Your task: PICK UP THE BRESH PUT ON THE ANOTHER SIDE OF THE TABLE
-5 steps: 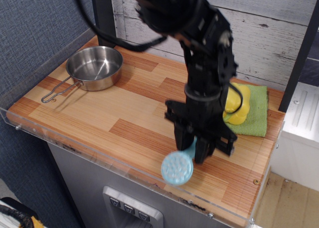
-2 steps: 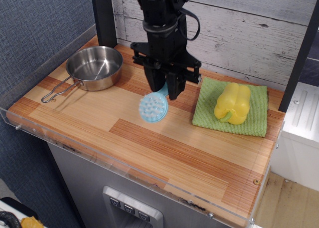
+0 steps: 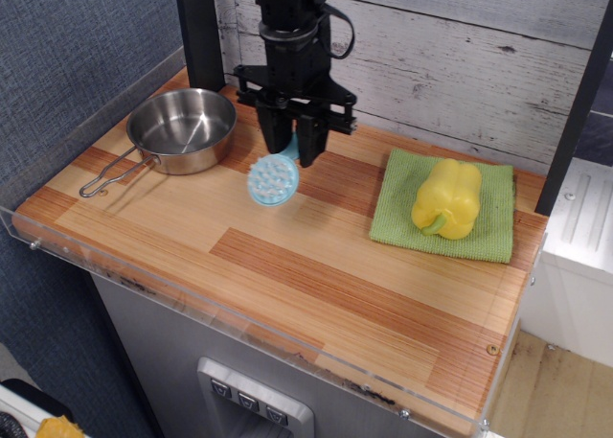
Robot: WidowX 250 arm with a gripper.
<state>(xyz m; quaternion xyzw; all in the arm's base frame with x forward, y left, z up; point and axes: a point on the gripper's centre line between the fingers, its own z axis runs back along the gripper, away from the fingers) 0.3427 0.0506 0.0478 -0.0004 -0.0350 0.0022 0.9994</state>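
The bresh (image 3: pixel 274 179) is a small light-blue scrubber with a round nubbed head facing the camera. Its short handle is pinched between the black fingers of my gripper (image 3: pixel 292 153), which is shut on it. I hold it just above the table (image 3: pixel 316 294), a striped wooden top with a clear acrylic rim, near the back and left of the middle. Whether the head touches the wood I cannot tell.
A steel pan (image 3: pixel 182 128) with a wire handle sits at the back left. A yellow pepper (image 3: pixel 447 199) lies on a green cloth (image 3: pixel 402 206) at the back right. A black post (image 3: pixel 198 31) stands behind the pan, against a white plank wall.
My gripper has carried the bresh from the front right of the table, past the middle, to the back left near the pan. The pepper, once hidden by the arm, shows fully.
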